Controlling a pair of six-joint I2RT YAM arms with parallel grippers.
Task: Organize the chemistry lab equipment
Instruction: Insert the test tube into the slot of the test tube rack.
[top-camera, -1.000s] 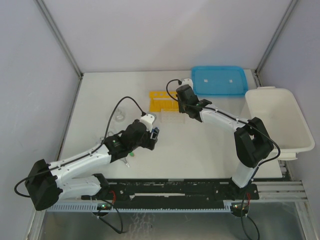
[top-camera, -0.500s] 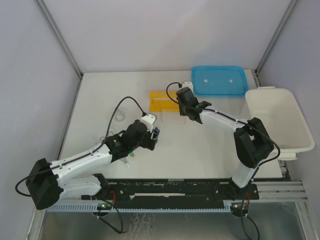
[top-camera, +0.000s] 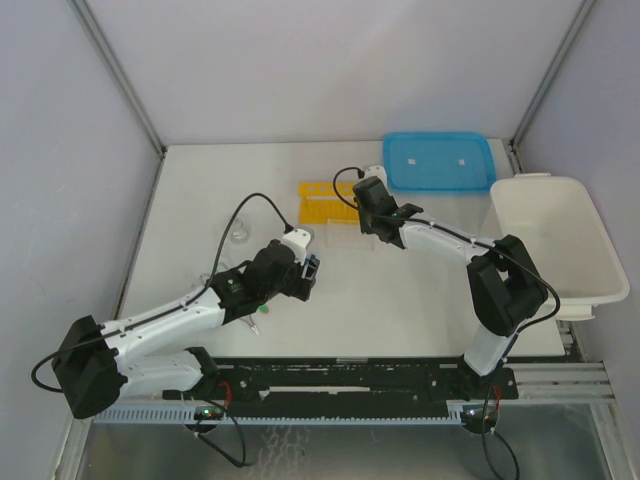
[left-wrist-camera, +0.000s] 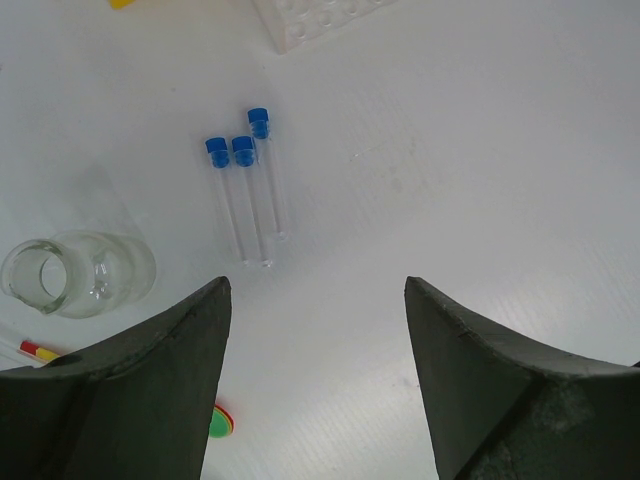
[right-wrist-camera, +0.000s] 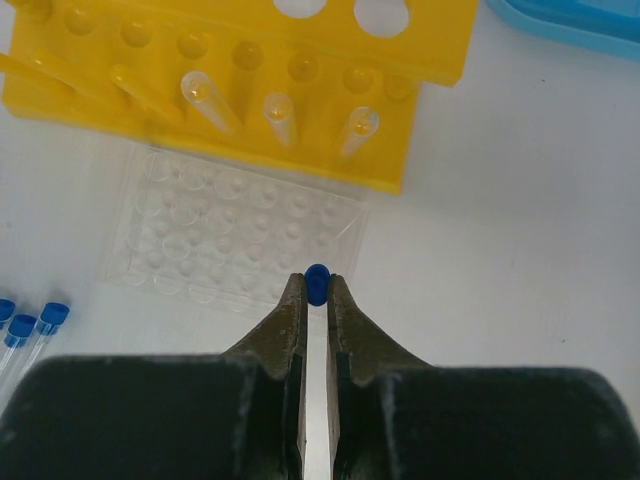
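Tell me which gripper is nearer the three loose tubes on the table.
Left. The left gripper hangs open just short of the three tubes, which lie ahead between its fingers. The right gripper, shut on another tube, is off beside the clear well plate.

White table (top-camera: 400, 300) fills enclosure floor, surface matte, evenly lit, no hard shadows. Pale lavender-grey walls (top-camera: 330, 60) on three sides, metal corner posts (top-camera: 115, 75) at back corners. Black mounting rail (top-camera: 350, 378) along near edge. Perforated grey strip (top-camera: 290, 412) below rail. Loose cables hang at front.
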